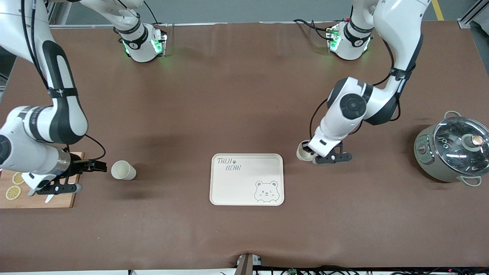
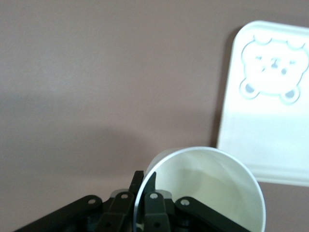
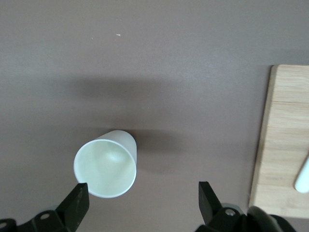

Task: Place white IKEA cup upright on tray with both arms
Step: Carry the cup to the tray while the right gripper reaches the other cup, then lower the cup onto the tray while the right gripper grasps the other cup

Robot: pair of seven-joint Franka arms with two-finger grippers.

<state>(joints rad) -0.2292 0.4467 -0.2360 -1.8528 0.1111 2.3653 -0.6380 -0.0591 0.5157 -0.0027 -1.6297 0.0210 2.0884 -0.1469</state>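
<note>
The cream tray (image 1: pixel 246 179) with the bear drawing lies in the middle of the table. It also shows in the left wrist view (image 2: pixel 268 101). My left gripper (image 1: pixel 308 153) is well above the table beside the tray, toward the left arm's end. It is shut on the rim of a white cup (image 1: pixel 303 149), one finger inside and one outside (image 2: pixel 144 182); the cup (image 2: pixel 207 188) is tipped with its mouth open to the wrist camera. A second white cup (image 1: pixel 123 170) stands upright toward the right arm's end. My right gripper (image 1: pixel 95 166) is open and empty beside that cup (image 3: pixel 106 164).
A wooden cutting board (image 1: pixel 38 191) with lemon slices (image 1: pixel 15 185) lies under the right wrist, at the right arm's end; it also shows in the right wrist view (image 3: pixel 285 140). A grey pot with a glass lid (image 1: pixel 452 152) stands at the left arm's end.
</note>
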